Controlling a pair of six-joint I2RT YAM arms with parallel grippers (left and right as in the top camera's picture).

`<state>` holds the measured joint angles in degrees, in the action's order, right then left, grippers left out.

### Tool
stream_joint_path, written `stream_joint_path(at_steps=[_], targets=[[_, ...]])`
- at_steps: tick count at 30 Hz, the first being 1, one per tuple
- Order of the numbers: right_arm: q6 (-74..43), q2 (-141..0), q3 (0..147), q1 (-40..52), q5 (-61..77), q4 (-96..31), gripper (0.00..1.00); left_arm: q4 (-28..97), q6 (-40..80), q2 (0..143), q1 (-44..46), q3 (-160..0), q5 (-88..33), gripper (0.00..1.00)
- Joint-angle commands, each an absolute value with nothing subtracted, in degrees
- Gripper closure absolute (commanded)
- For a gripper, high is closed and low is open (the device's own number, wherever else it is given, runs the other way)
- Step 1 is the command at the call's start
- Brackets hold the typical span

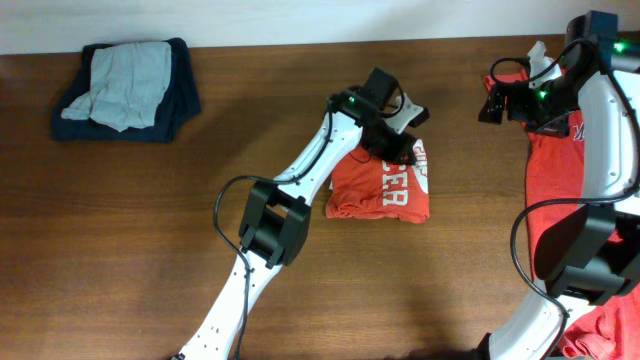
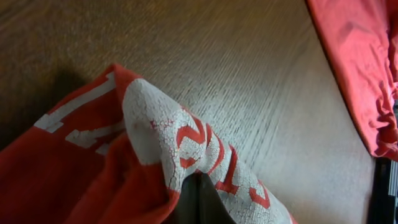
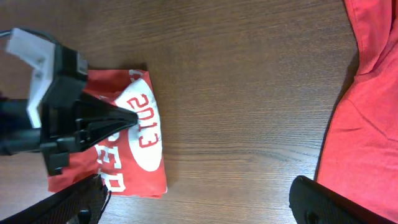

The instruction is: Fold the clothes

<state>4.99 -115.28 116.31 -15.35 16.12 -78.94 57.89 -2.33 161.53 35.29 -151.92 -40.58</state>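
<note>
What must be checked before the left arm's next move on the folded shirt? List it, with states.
1. Left tool shut on the folded T-shirt at its printed edge: ok.
2. Right tool open and empty: ok.
3. Right tool apart from the folded T-shirt: ok.
4. Second T-shirt lying apart from the folded one: ok.
5. All layers caught in the pinch: cannot tell.

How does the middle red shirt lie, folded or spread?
Folded: the middle red shirt forms a compact rectangle, no sleeves showing.
</note>
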Motion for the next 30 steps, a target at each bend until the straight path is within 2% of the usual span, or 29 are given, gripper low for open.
stream_joint_path(at_steps=[1, 8, 14, 20, 25, 30], targets=[[5.54, -114.08, 117.27, -15.46, 15.84, -79.09, 0.01, 56.49, -2.13, 160.42, 35.44, -148.38, -35.42, 0.99], [5.54, -114.08, 117.27, -15.46, 15.84, -79.09, 0.01, 56.93, -2.11, 156.64, 35.29, -157.25, -38.06, 0.98], [5.54, -114.08, 117.27, -15.46, 15.84, -79.09, 0.02, 63.02, 0.47, 154.1, 34.81, -159.89, -33.69, 0.95], [5.52, -114.08, 117.27, -15.46, 15.84, -79.09, 0.01, 74.81, 0.4, 158.01, 34.81, -159.28, -26.37, 0.95], [5.54, -114.08, 117.27, -15.46, 15.84, -79.09, 0.01, 76.53, 0.43, 163.06, 34.7, -159.26, -26.52, 0.95], [5.52, -114.08, 117.27, -15.46, 15.84, -79.09, 0.01, 75.66, 0.45, 163.41, 34.2, -161.16, -27.16, 1.0]])
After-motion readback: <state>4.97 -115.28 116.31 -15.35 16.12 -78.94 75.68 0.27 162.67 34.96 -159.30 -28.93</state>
